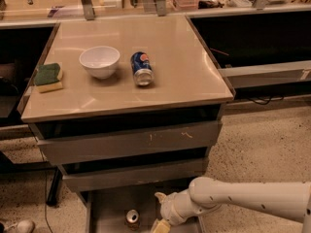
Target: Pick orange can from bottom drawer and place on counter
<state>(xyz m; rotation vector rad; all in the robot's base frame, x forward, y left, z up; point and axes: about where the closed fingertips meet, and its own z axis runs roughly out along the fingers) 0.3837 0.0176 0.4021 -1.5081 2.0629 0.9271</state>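
Observation:
The orange can [132, 218] stands upright on the floor of the open bottom drawer [109, 205], its silver top showing, at the frame's lower edge. My white arm reaches in from the right, and my gripper [160, 222] is low in the drawer just to the right of the can, partly cut off by the frame edge. The beige counter [184, 67] tops the grey drawer unit above.
On the counter lie a blue can [142, 68] on its side, a white bowl [99, 61] and a green-yellow sponge [47, 77]. Two shallower grey drawers [131, 144] sit partly open above the bottom one. A cluttered shelf runs behind.

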